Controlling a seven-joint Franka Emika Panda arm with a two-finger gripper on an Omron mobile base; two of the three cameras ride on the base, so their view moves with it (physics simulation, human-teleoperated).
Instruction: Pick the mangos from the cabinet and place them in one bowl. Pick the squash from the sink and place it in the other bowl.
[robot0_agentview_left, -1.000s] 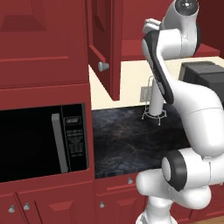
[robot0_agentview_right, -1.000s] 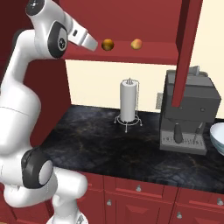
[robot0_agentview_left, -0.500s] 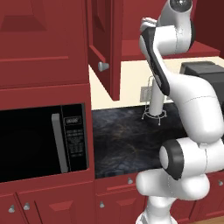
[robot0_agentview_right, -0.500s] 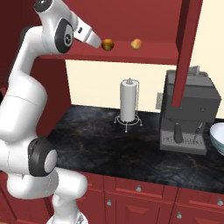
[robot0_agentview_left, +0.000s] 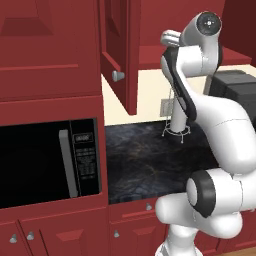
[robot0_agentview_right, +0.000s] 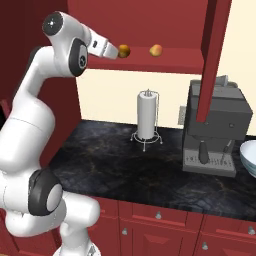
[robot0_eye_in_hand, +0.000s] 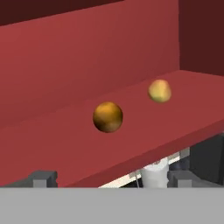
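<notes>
While its jaws stand released, the end effector faces the darker orange-brown mango on the cabinet shelf, left of the yellow-orange mango.

Two base cameras are looking forward and down from behind the arm, left and right, sharing the black surface and paper towel roll, while the hand camera is peering closely along the red shelf at two mangos.
</notes>
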